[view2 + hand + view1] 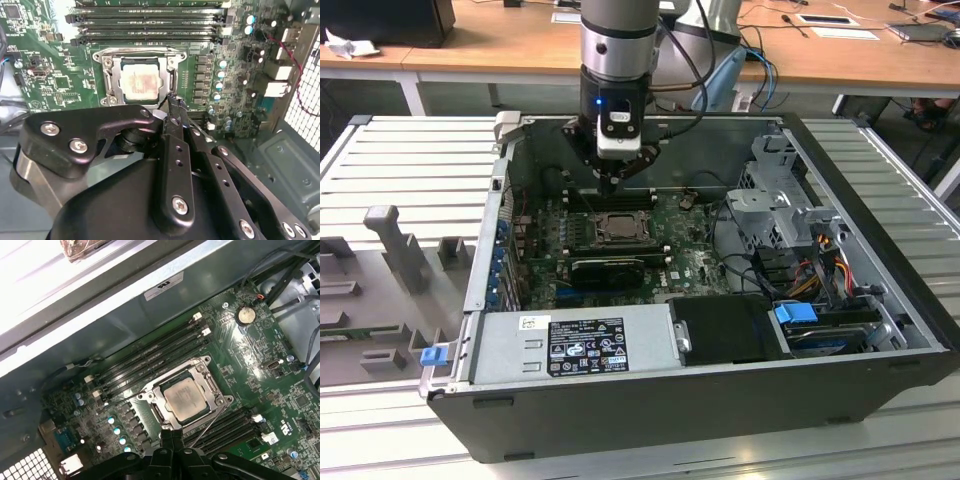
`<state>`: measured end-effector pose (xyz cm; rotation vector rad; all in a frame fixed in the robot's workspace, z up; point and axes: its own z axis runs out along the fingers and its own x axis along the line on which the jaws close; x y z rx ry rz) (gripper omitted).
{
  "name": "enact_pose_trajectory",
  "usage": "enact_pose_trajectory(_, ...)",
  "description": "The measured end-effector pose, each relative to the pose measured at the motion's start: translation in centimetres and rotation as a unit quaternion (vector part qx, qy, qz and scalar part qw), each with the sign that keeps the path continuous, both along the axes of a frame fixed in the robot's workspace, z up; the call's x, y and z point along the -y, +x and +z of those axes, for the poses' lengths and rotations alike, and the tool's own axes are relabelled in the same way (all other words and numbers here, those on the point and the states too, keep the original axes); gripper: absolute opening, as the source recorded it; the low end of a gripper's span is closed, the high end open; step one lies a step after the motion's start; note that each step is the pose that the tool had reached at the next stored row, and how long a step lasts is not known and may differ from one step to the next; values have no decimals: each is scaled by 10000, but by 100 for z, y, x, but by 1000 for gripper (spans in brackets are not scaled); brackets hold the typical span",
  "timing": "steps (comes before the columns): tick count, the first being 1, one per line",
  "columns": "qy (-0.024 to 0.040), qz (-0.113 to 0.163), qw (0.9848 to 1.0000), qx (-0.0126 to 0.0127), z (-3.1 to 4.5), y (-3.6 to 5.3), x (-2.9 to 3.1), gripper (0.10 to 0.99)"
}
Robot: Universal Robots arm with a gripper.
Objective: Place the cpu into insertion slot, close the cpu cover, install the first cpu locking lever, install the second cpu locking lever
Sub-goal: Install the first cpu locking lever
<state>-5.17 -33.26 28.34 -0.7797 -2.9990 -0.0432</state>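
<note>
– Status?
– Flat silver-beige square cpu (184, 399) sits in the black, silver-rimmed insertion slot (204, 364), with the silver frame cpu cover (212, 386) down.
– The black gripper (175, 105)?
– Pinched narrow, beside that slot. First-lever step, I judge: the thin wire lever (209, 422) needs pushing down.

The cpu (183, 399) has a dull, slightly smudged silver-beige metal top. Framing the cpu, the cpu cover (114, 82) is bright bare metal. The motherboard (260, 340) around the cpu is glossy green board, and the memory slots (145, 20) beside it are black plastic. At the cpu's edge, the gripper (173, 100) is smooth matt black with shiny metal screw heads (180, 204).
</note>
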Motion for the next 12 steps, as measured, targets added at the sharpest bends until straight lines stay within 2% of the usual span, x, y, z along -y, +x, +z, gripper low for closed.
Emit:
enact_pose_trajectory(3,-1,264,9997,2,-10,-2,2,106)
enact_pose_trajectory(5,-2,567,9984,22,-21,-3,2,106)
enact_pose_trajectory(6,-4,677,9977,49,-23,-3,3,106)
enact_pose_trajectory(7,-6,759,9971,92,-26,-2,3,106)
enact_pose_trajectory(10,-12,880,9959,201,-30,-2,4,106)
enact_pose_trajectory(11,-12,916,9956,217,-33,-2,5,106)
enact_pose_trajectory(12,-11,1022,9945,225,-36,-2,6,106)
